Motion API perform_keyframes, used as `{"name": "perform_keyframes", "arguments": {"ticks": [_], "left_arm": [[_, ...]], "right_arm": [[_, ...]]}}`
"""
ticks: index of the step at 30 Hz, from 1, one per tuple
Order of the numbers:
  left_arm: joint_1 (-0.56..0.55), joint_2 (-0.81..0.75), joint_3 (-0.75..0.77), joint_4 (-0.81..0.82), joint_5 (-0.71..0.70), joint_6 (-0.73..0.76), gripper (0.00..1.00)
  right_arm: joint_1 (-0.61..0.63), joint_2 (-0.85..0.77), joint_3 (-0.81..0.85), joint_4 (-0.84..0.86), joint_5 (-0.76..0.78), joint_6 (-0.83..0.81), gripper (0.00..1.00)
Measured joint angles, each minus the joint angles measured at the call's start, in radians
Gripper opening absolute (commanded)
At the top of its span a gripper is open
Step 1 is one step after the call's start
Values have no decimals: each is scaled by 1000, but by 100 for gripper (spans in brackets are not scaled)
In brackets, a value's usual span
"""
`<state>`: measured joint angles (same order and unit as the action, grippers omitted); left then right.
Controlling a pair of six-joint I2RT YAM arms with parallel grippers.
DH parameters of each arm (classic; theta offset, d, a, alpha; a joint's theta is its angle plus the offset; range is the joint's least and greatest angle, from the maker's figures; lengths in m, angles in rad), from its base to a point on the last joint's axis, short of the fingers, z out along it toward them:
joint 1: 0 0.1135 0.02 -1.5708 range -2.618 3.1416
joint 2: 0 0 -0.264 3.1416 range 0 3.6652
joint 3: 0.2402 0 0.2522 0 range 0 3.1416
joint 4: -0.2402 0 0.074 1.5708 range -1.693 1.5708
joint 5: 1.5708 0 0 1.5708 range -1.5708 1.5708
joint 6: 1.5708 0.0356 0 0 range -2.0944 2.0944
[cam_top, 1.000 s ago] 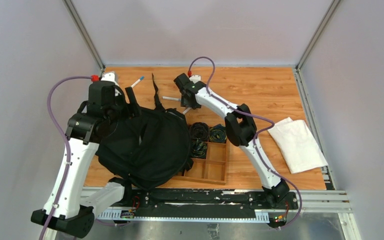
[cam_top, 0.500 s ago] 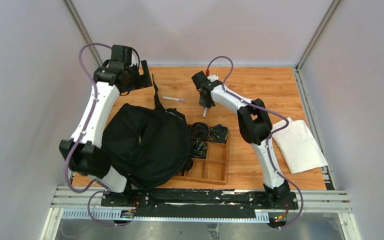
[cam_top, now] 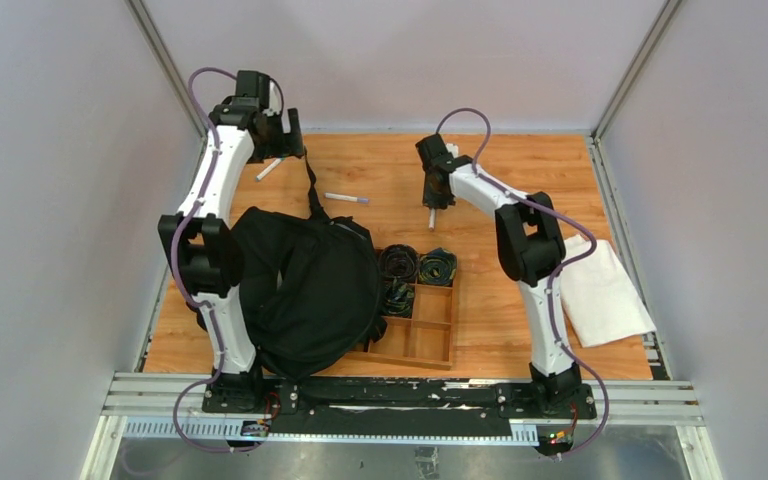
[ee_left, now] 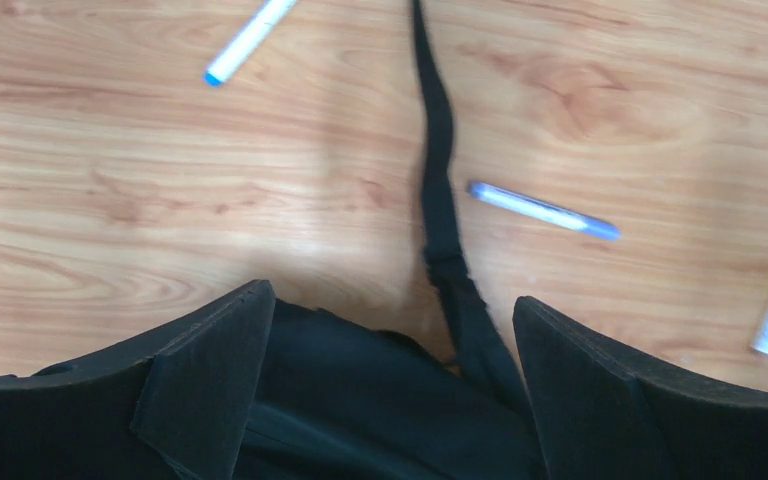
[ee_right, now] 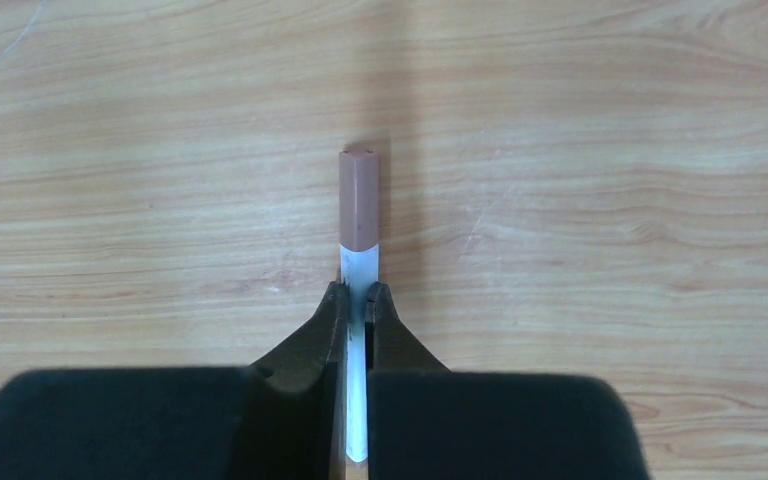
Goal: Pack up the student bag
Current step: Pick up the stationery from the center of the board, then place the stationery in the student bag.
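Observation:
The student bag lies floppy and black at the left of the table, one long strap trailing toward the back. My left gripper hovers open and empty above the far left corner. Its wrist view looks down on the bag's top edge and strap between the spread fingers. My right gripper is shut on a white marker with a brown cap, held above the bare wood. In the top view this gripper is at the back centre.
A blue-tipped pen and a purple-capped pen lie on the wood behind the bag. A wooden compartment tray holding coiled dark cables sits right of the bag. A folded white cloth lies at the right edge.
The left arm swung down to the far left corner and opened fully. The right gripper closed on the brown-capped marker and moved right with it.

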<state>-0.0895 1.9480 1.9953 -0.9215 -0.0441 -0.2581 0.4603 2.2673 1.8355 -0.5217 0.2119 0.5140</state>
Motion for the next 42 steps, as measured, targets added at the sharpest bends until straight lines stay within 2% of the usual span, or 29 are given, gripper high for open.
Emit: {"name": "perform_keyframes", "arguments": {"ticks": [6,11,14,21,23,27,31,35,42], "left_arm": [[56,38,-14,-8,-6,51,93],[25,-49,-128,-10,-3,65,94],[-10,-190,-249,-16,-24,64,93],[-78,-649,-513,-19,-83,22,90],[-80,-739,-578,-35,-97,2,90],[-120,-815,-686,-100,-130,-21,87],[-167,-800,-771,-176,-124,-24,81],[-201,-798,-849,-233,-153,-49,75],[-202,-808,-883,-233,-232,-83,68]], "right_arm": [[-55,-42,-74,61,-75,-69,0],[-88,-126,-180,95,-143,-124,0],[-94,-190,-203,105,-179,-143,0],[-95,-380,-238,149,-247,-145,0],[-95,-431,-266,161,-275,-136,0],[-83,-537,-338,162,-346,-104,0],[-21,-639,-405,163,-401,-59,0],[114,-734,-463,164,-438,-13,0],[291,-770,-499,179,-454,48,0]]}}
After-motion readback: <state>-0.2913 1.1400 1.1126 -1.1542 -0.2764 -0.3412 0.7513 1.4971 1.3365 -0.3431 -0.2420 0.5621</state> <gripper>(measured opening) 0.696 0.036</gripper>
